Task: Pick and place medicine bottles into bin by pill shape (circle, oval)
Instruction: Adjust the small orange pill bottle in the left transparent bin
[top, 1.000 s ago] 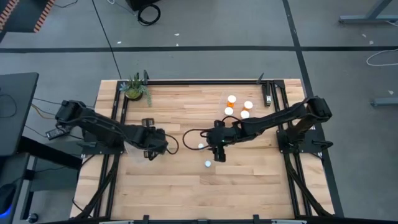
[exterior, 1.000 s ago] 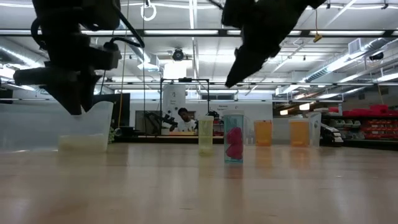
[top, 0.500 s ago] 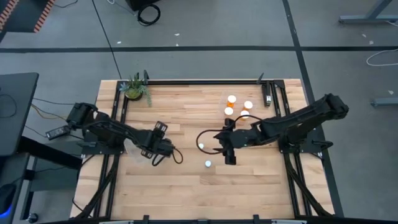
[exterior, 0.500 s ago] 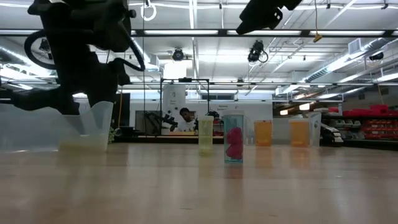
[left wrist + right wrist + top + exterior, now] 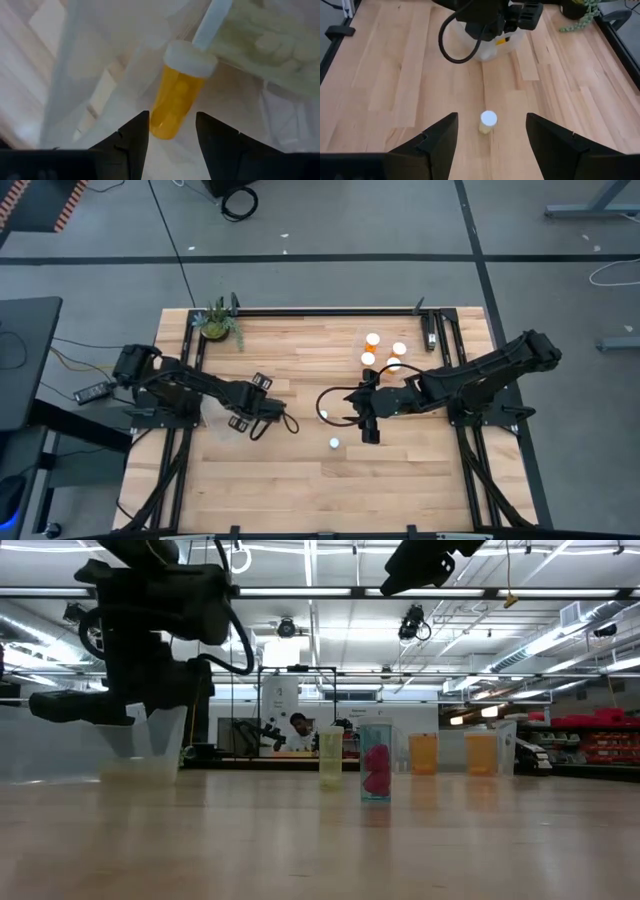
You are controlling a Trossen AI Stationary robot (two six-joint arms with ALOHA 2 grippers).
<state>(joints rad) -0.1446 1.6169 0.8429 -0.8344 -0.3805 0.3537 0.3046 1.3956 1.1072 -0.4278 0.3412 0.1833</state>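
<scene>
A wooden butcher-block table [image 5: 300, 480] held several small round medicine bottles with white caps. In the left wrist view, 1 translucent orange bottle with a white cap [image 5: 176, 90] stood out clearly: pale pills showed through its amber wall, and it lay tilted between the 2 dark fingers [image 5: 131, 135] of the left gripper [image 5: 172, 132]. The fingers stood apart, on either side of the bottle's lower end, and it was hard to tell whether they touched it. Around the bottle were the clear plastic walls of a bin [image 5: 90, 60], and a clear white-capped bottle beside the orange one held a heap of pale pills [image 5: 272, 40].

The high view showed none of that detail. There the left gripper [image 5: 250, 420] sat over the left-centre of the table, hiding the bottle and most of the bin. That view did show the wider layout: 4 bottles, orange-bodied with white caps [image 5: 385, 350], clustered toward the far right, 2 small white-looking bottles [image 5: 334, 444] near the middle, and a small potted green plant [image 5: 216, 321] at the far left corner.

The right gripper [image 5: 368, 430] hovered near the table's centre, well apart from the left one. Its wrist view showed its fingers [image 5: 435, 145] spread wide and empty, with 1 small white-capped bottle [image 5: 488, 121] standing upright on the wood between and beyond them.

The low view alone showed the bottles side-on: a clear one holding pink pills [image 5: 375, 775], a pale yellow one [image 5: 331, 759] and 2 orange ones [image 5: 423, 754] behind.
</scene>
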